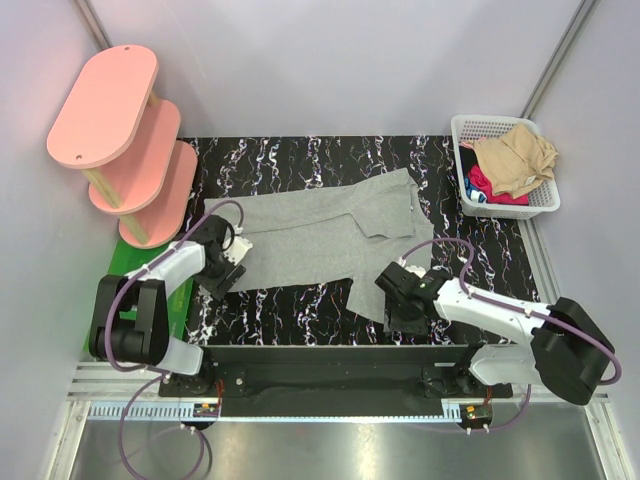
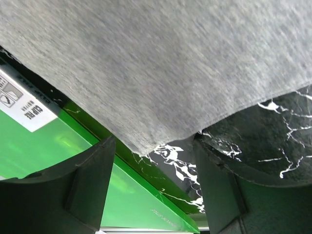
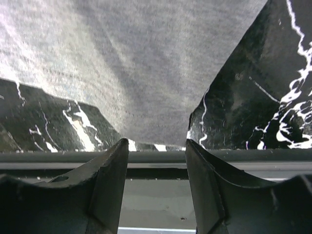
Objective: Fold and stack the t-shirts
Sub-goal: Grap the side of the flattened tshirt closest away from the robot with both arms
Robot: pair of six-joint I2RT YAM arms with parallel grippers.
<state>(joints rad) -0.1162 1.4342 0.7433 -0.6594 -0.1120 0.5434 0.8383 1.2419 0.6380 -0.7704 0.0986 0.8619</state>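
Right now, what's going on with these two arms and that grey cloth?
A robot is working on a grey t-shirt spread on the black marble table. Its left fingers and right fingers each stand open at a near corner of it, nothing gripped yet. More clothes, tan, red and blue, wait in the white basket at the far right.

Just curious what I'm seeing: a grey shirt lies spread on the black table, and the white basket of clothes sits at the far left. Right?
Not quite. The basket sits at the far right; the far left holds a pink shelf. The grey shirt does lie spread on the black table. The top view shows it.
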